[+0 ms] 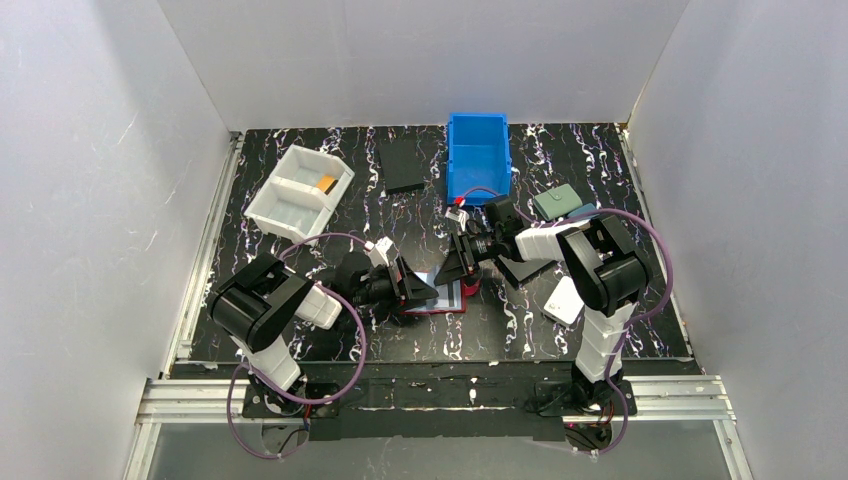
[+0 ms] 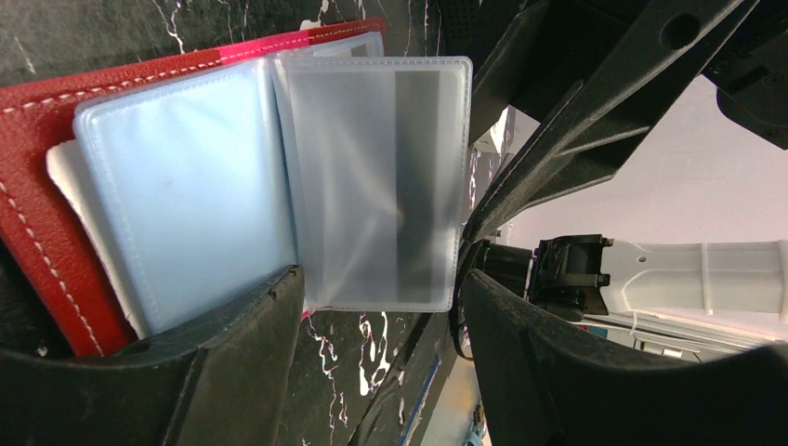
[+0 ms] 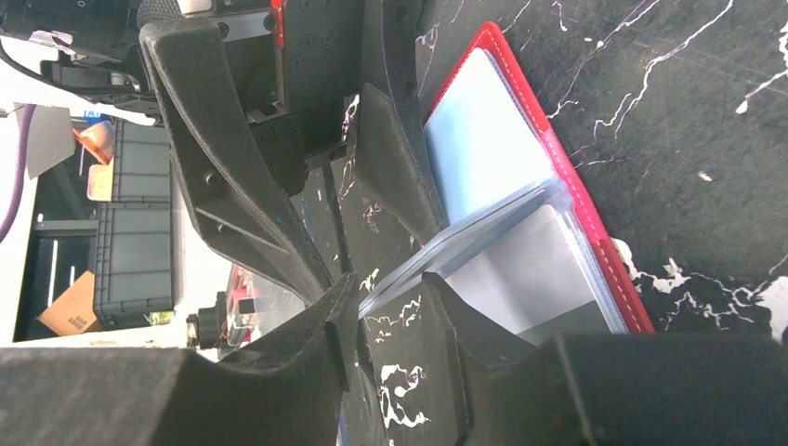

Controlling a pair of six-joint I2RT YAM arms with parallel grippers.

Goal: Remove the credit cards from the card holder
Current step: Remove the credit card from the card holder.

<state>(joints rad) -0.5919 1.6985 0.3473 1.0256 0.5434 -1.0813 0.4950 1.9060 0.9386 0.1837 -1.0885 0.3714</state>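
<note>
In the white two-compartment tray (image 1: 300, 192), far left of the desk (image 1: 400, 340): one orange card (image 1: 326, 184), flat in the compartment nearer the flat black case (image 1: 403, 165). Right of that case, a deep blue plastic bin (image 1: 478, 155) with straight walls. On the right side, a teal-green wallet (image 1: 558, 203) and a white wallet (image 1: 564, 300), well apart.

Between the two arms, flat on the black, white-veined desk: the red card holder (image 2: 37, 186), spread open, pale stitching along its edge, pale blue pockets (image 2: 186, 186) inside. Lifted off those pockets, a frosted clear plastic sleeve (image 3: 483, 228) with a grey card (image 2: 372, 177) inside, a darker stripe down one side.

Left jaws open wide, straddling the sleeve's edge, one finger (image 2: 232, 362) lying over a blue pocket. Right jaws narrowed around the sleeve's free edge. Cannot tell whether actually pinching it.
</note>
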